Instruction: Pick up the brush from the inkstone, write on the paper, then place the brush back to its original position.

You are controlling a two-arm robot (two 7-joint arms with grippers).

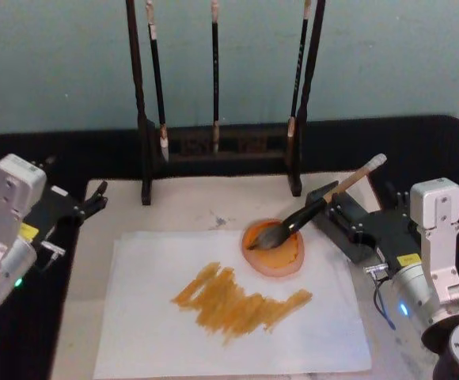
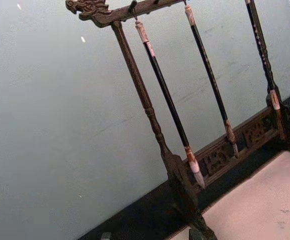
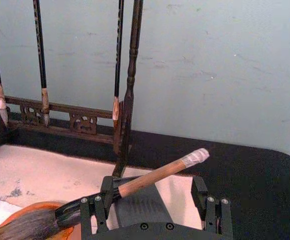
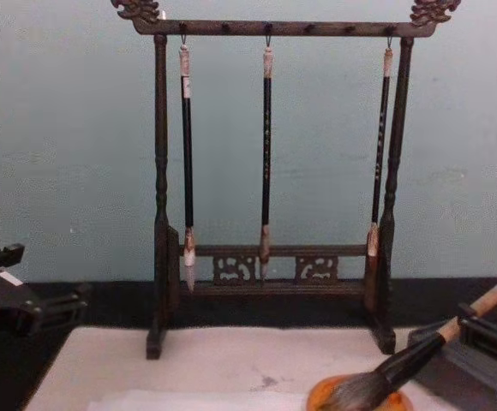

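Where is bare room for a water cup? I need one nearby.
Bare mat lies between the brush rack and the paper. The right is crowded: inkstone, brush, open right gripper.

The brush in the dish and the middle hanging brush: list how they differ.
The brush has a thick tan handle; the middle hanging brush has a thin black one. The brush leans slanted, bristles in the orange dish; the other hangs upright from the rack. Bushy dark head versus small tip. Both are calligraphy brushes.

No readable text, label, brand, number or sign stands on anything here.
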